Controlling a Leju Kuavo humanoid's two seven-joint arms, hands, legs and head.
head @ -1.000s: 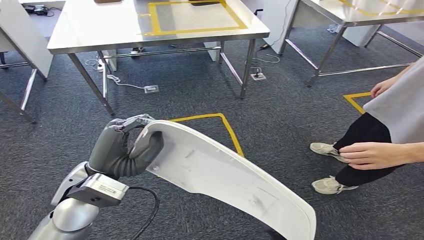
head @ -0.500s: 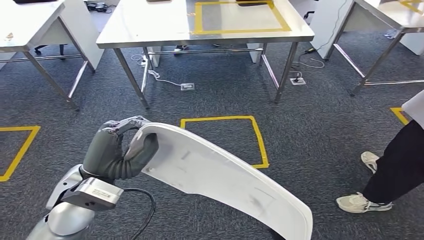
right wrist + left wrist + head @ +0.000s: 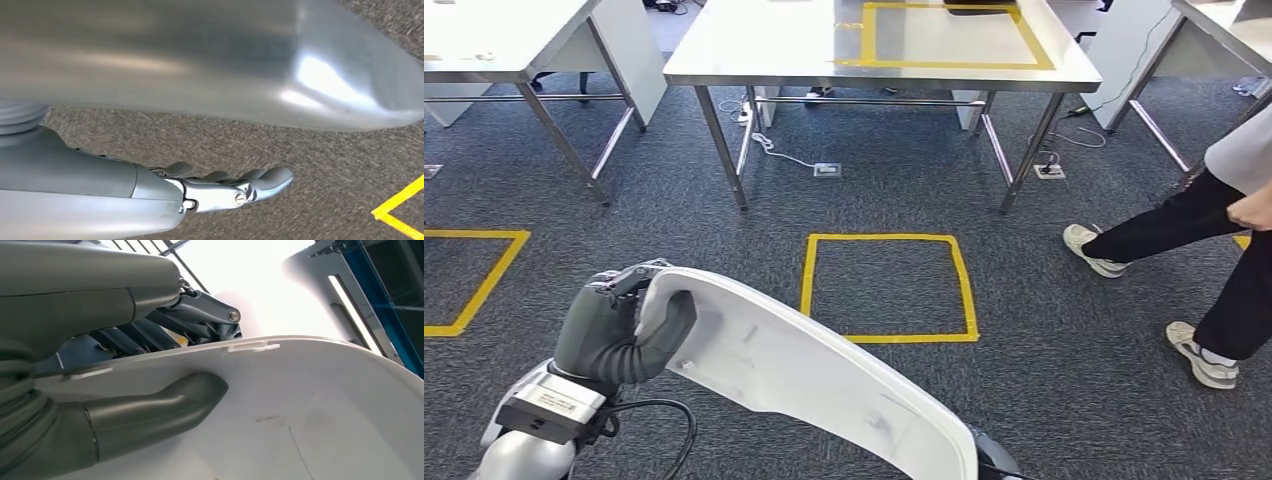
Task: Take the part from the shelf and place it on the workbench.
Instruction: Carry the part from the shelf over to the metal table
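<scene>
While I look down through the head view, I have the part (image 3: 824,375), a long curved white panel, carried low across the robot's front, its left end held by the left hand (image 3: 614,335) and its far right end running out of frame near the bottom edge. It hangs above grey carpet, just near of a yellow taped square (image 3: 886,288), and the counter (image 3: 764,50) with its own yellow taped outline stands farther off, well apart from the part. A person's legs (image 3: 1224,250) stand at the right. From the left wrist view, the thumb lies pressed on the panel's inner face (image 3: 325,415) while the dark fingers (image 3: 165,327) wrap over its rim, so that hand is clamped on the edge. I judge the panel a thin moulded shell: light, stiff enough to hold its curve, smooth and rather slippery, with a long overhang that would twist against a one-ended hold. A grip on the rim near a corner suits it, and support farther along would steady it. From the right wrist view, the right hand (image 3: 220,187) hangs over carpet, fingers loosely curled together, holding nothing.
</scene>
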